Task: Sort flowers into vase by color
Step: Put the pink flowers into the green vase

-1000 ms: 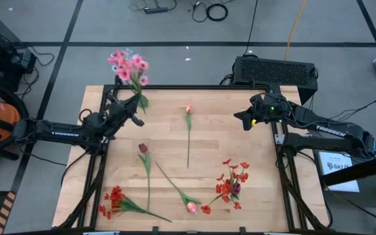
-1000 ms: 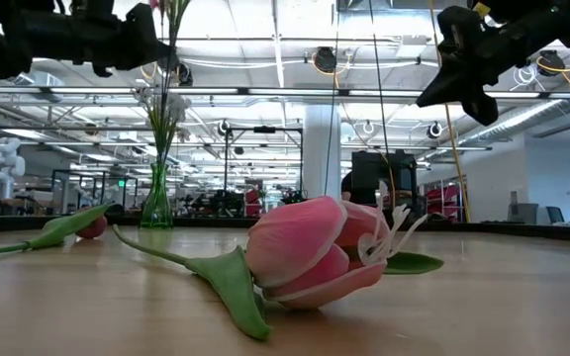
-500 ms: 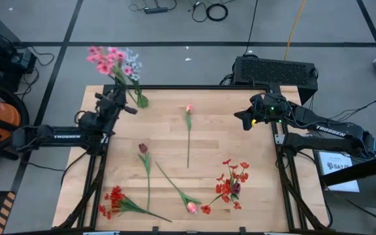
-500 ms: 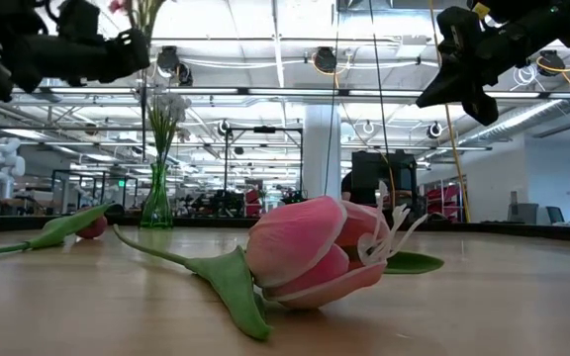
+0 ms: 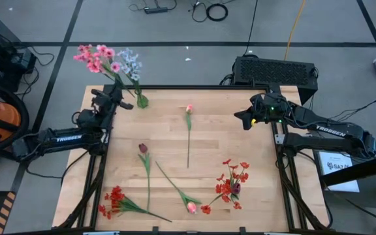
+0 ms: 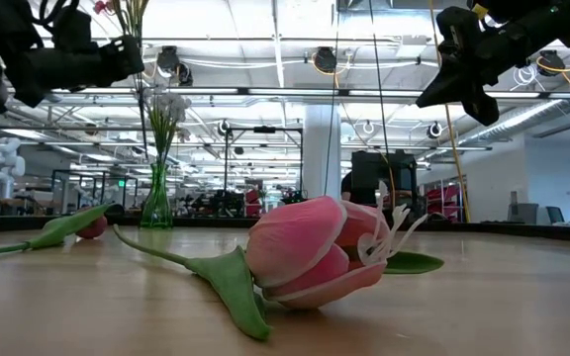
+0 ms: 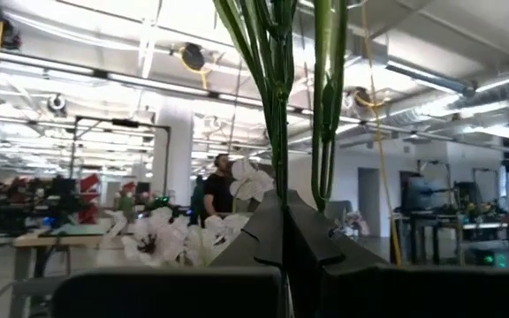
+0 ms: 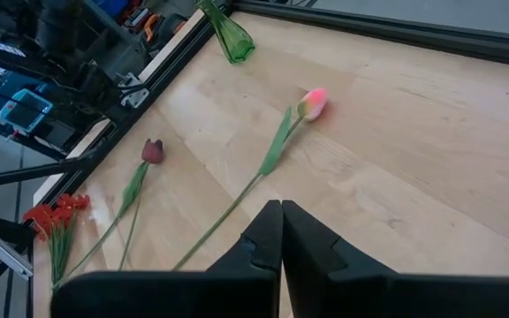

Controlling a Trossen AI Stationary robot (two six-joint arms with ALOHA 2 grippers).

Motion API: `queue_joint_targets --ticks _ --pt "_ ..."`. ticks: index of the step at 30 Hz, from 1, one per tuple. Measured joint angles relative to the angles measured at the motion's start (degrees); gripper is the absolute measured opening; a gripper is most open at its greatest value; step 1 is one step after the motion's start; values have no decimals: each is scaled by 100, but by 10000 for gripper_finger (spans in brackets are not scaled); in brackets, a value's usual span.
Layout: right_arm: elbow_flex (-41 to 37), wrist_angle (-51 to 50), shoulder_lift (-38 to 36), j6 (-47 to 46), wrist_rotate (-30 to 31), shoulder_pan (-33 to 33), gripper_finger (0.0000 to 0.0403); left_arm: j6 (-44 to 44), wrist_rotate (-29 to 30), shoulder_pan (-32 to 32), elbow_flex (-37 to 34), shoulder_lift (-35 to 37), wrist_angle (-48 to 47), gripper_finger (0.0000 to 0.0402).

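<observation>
Pale wooden table (image 5: 253,163) framed by a black metal rail (image 5: 194,87). Left gripper (image 5: 114,98), upper left of the high view, is clamped on the green stems of a pink-clustered artificial flower spray (image 5: 96,57), its blooms beyond the table edge beside a green glass vase (image 5: 141,100) holding a pale-blue sprig (image 5: 129,60). Right gripper (image 5: 245,121), upper right, hangs with fingers together, holding nothing. On the boards: a pink tulip bud (image 5: 189,109) at centre, a dark red tulip bud (image 5: 143,149), red flower clusters at lower left (image 5: 114,196) and lower right (image 5: 232,183), and another pink tulip (image 5: 191,207) at the bottom edge.
</observation>
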State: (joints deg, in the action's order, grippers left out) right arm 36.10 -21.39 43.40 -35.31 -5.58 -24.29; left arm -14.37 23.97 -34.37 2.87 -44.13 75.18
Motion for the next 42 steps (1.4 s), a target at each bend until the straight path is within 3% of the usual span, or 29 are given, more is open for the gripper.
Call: queue_joint_targets --ticks 10,42 --pt "1 4 0 -2 7 1 0 427 -748 -658 7 -201 288 0" --pt "0 0 2 -46 -15 1 0 660 -1285 -1215 234 -1985 640 0"
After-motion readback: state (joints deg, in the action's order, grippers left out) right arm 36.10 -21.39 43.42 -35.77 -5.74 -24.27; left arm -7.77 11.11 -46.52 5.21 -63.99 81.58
